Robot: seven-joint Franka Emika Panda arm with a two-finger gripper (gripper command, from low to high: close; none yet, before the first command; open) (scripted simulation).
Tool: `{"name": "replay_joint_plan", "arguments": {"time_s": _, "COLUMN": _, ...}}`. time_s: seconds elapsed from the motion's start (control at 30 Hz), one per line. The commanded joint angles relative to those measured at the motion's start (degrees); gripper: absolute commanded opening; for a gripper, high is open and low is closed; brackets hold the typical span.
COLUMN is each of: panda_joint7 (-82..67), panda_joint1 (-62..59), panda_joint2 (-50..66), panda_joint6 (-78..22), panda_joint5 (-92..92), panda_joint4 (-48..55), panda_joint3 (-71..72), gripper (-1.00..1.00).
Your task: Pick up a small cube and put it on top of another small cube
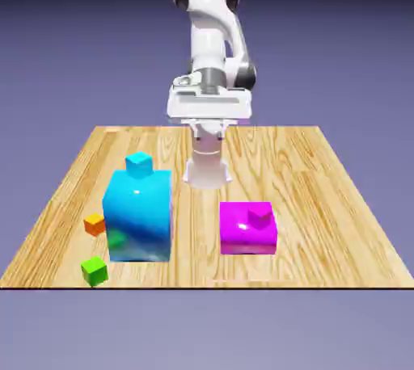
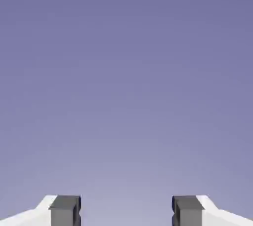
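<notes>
The small bright green cube (image 1: pixel 95 271) lies near the table's front edge, at the exterior view's left. A tiny orange cube (image 1: pixel 95 224) sits just behind it, beside the big cyan block (image 1: pixel 137 216). My gripper (image 1: pixel 210 107) hangs high over the back middle of the table, far from both small cubes. In the hand view the gripper (image 2: pixel 126 211) is open: its two grey fingertips (image 2: pixel 65 209) stand wide apart with only the blue-violet backdrop between them. No cube shows in the hand view.
A small cyan cube (image 1: pixel 139 164) rests on top of the cyan block. A magenta block (image 1: pixel 242 231) with a small magenta cube (image 1: pixel 259 215) on it stands right of centre. The wooden table (image 1: pixel 323 199) ends close in front of the green cube.
</notes>
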Motion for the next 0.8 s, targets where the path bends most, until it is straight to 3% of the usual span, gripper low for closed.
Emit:
{"name": "replay_joint_plan", "arguments": {"time_s": 0.0, "panda_joint7": 0.8, "panda_joint1": -1.5, "panda_joint2": 2.1, "panda_joint6": -1.6, "panda_joint5": -0.4, "panda_joint4": 1.8, "panda_joint3": 0.8, "gripper": 0.00}}
{"name": "replay_joint_plan", "arguments": {"time_s": 0.77, "panda_joint7": 18.9, "panda_joint1": -37.0, "panda_joint2": 49.8, "panda_joint6": -39.0, "panda_joint5": -9.2, "panda_joint4": 43.3, "panda_joint3": 18.4, "gripper": 0.00}}
